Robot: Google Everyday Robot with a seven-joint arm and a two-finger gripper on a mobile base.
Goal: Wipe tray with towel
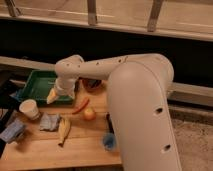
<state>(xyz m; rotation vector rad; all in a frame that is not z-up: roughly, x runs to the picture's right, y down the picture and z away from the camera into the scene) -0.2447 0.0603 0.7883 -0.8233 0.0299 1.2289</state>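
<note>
A wooden table (35, 150) stands before a dark wall and a railing, crowded with small things. The gripper (53, 95) hangs over the near right corner of the green tray (36, 82); whether it is open or closed I cannot tell. The towel (49, 121), probably the soft, crumpled grey-blue rag, lies on the table between the pale cup (30, 108) and the banana (63, 129), apart from the tray. To do this well, pinch a raised fold from above, clear of the cup, lift it, then drag it flat across the tray's smooth, shallow floor, pressing lightly so the low rim does not catch
</note>
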